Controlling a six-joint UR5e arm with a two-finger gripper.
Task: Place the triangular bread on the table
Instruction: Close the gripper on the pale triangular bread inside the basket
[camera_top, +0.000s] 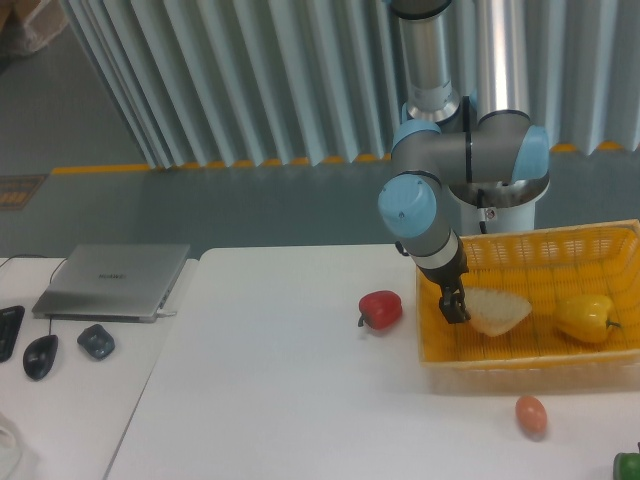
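Note:
The triangular bread (500, 311), a pale cream wedge, is inside the yellow mesh basket (600, 243) at its left end. My gripper (456, 308) points down into the basket and sits right at the bread's left edge, touching or nearly touching it. The dark fingers are seen side-on, so the gap between them is hidden. The white table (280, 380) spreads out to the left of and in front of the basket.
A yellow bell pepper (585, 317) lies in the basket to the right of the bread. A red pepper (381, 309) sits on the table just left of the basket. An orange-brown egg (531, 414) lies in front of it. A laptop (115, 281) and mice are at the far left.

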